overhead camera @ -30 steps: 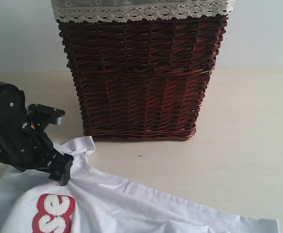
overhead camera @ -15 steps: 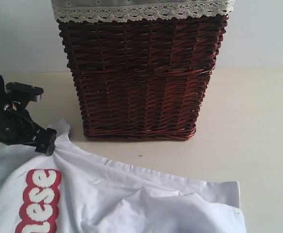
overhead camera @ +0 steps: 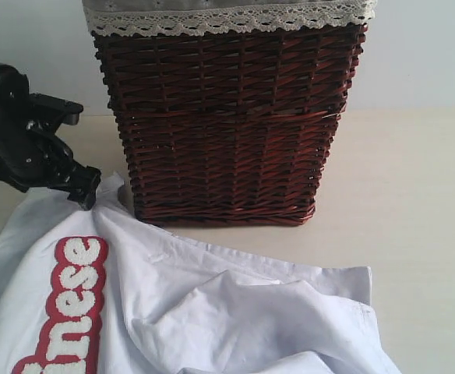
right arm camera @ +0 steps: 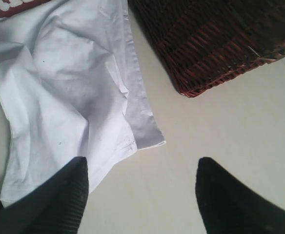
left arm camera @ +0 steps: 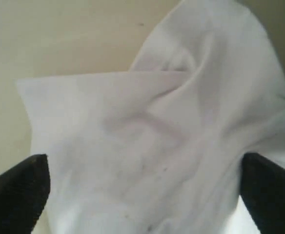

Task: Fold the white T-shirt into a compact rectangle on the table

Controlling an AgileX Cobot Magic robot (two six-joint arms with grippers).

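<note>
Left gripper (left arm camera: 142, 168), jaws apart astride the shirt (overhead camera: 196, 304) corner, dragged it toward the bench (overhead camera: 414, 195) far edge, by the basket (overhead camera: 227, 125). Right gripper (right arm camera: 142, 175) apart, empty. Shirt still crumpled, no fold started.

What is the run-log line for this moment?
left gripper: open, white cotton T-shirt between jaws; right gripper: open over pale beige table; fold: not done

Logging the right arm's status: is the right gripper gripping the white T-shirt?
No, the right gripper has its fingers apart with only bare table between them; the white T-shirt lies to one side.
</note>
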